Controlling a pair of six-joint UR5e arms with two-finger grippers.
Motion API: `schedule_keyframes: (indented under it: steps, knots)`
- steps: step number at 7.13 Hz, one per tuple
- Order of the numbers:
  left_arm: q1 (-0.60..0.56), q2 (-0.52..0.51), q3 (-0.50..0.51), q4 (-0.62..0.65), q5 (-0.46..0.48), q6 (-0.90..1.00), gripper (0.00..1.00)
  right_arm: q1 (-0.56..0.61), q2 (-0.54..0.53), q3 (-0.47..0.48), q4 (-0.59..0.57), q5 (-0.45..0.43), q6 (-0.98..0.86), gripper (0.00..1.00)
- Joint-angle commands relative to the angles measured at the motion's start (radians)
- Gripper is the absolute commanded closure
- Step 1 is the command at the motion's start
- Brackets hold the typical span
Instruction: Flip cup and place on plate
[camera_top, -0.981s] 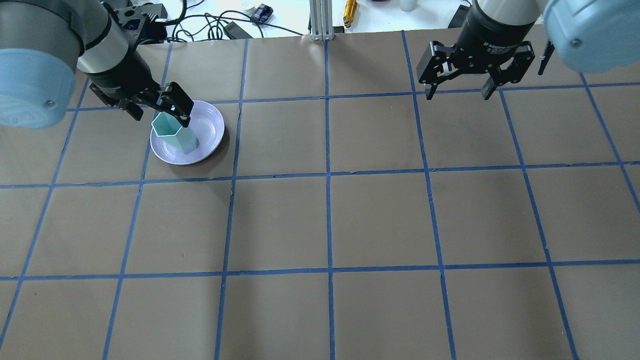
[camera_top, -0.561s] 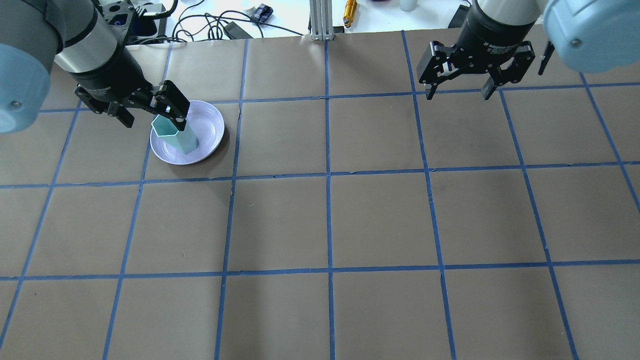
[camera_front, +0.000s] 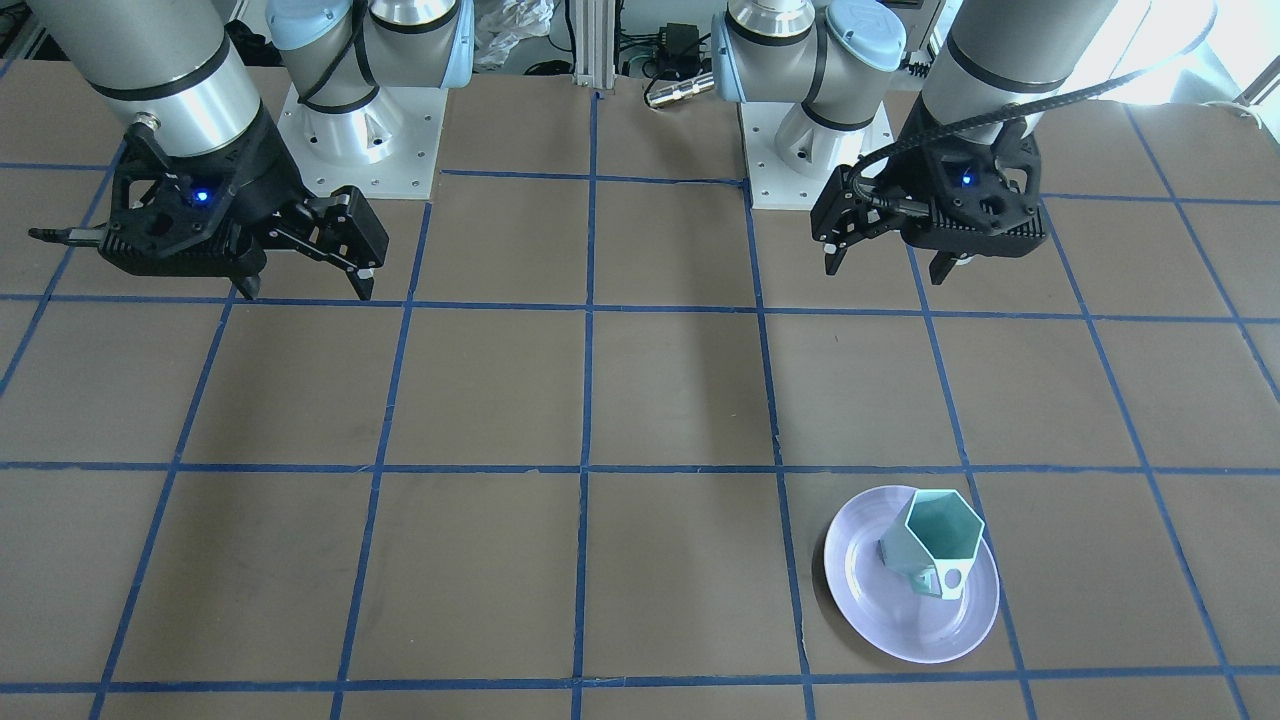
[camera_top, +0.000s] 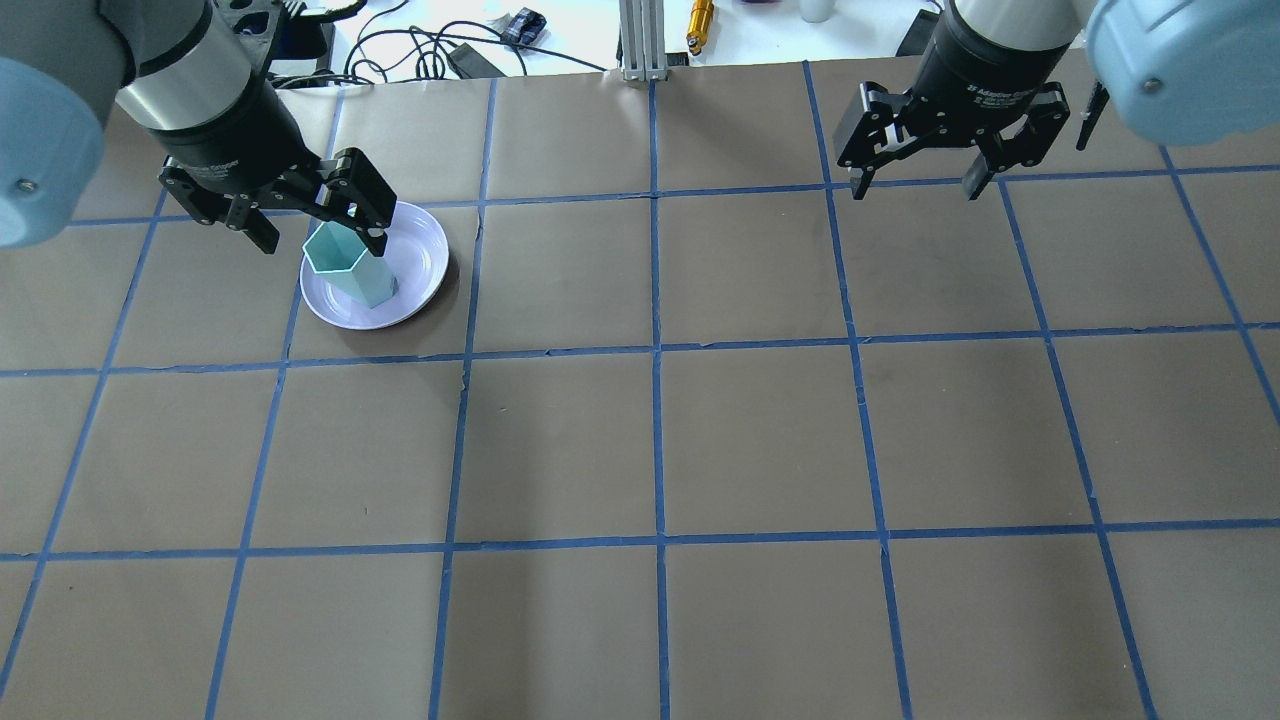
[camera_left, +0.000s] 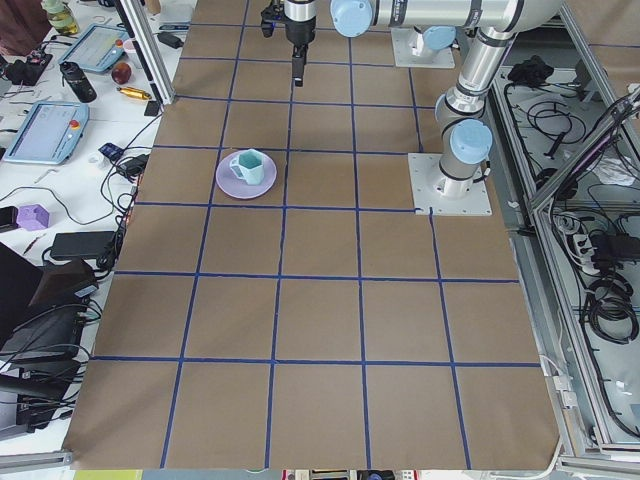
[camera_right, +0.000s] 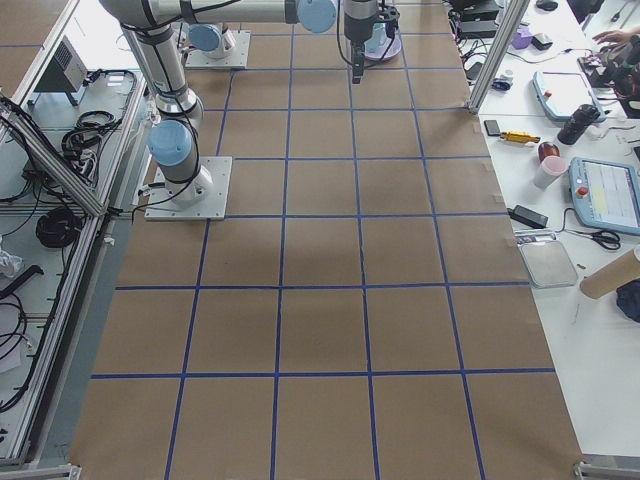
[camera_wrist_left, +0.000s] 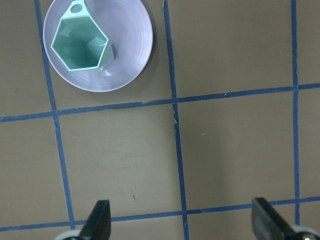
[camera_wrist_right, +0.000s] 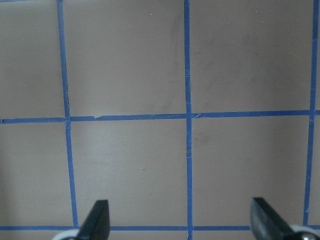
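The mint-green cup (camera_top: 345, 265) stands upright, open end up, on the lavender plate (camera_top: 425, 255) at the far left of the table. In the front-facing view the cup (camera_front: 935, 535) sits on the plate (camera_front: 900, 620) with its handle toward the camera. My left gripper (camera_top: 322, 243) is open and empty, and the front-facing view shows this gripper (camera_front: 885, 262) raised well clear of the cup. The left wrist view looks down on the cup (camera_wrist_left: 80, 42) and plate (camera_wrist_left: 130, 45) beyond the open fingers (camera_wrist_left: 100, 220). My right gripper (camera_top: 915, 190) is open and empty at the far right.
The table is brown paper with a blue tape grid (camera_top: 655, 345). Cables, a metal post (camera_top: 640, 40) and small tools lie beyond the far edge. The arm bases (camera_front: 360, 130) stand at the robot's side.
My left gripper, open, has lifted and drawn away from the cup's rim. The cup stays upright on the plate. The right arm has not moved.
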Motion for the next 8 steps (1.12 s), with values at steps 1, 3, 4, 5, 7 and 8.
schedule_keyframes:
  steps: [1, 3, 4, 5, 7, 8]
  knots:
    - [-0.001, 0.004, 0.001, 0.000, -0.005, -0.002, 0.00, 0.000, 0.000, 0.000, 0.000, -0.001, 0.000, 0.00]
    - [-0.001, 0.004, 0.003, 0.000, -0.006, -0.002, 0.00, 0.000, 0.000, 0.000, 0.000, -0.001, -0.001, 0.00]
    - [-0.001, 0.004, 0.003, 0.000, -0.006, -0.003, 0.00, 0.000, 0.000, 0.000, 0.000, -0.001, 0.000, 0.00]
    - [-0.001, 0.005, 0.003, 0.000, -0.005, -0.003, 0.00, 0.000, 0.000, 0.000, 0.000, 0.000, -0.001, 0.00]
    - [-0.001, 0.019, 0.001, -0.005, -0.005, -0.003, 0.00, 0.000, 0.000, 0.000, 0.000, -0.001, -0.001, 0.00]
    - [-0.001, 0.013, 0.003, -0.005, -0.006, -0.003, 0.00, 0.000, 0.000, 0.000, 0.000, -0.001, 0.000, 0.00]
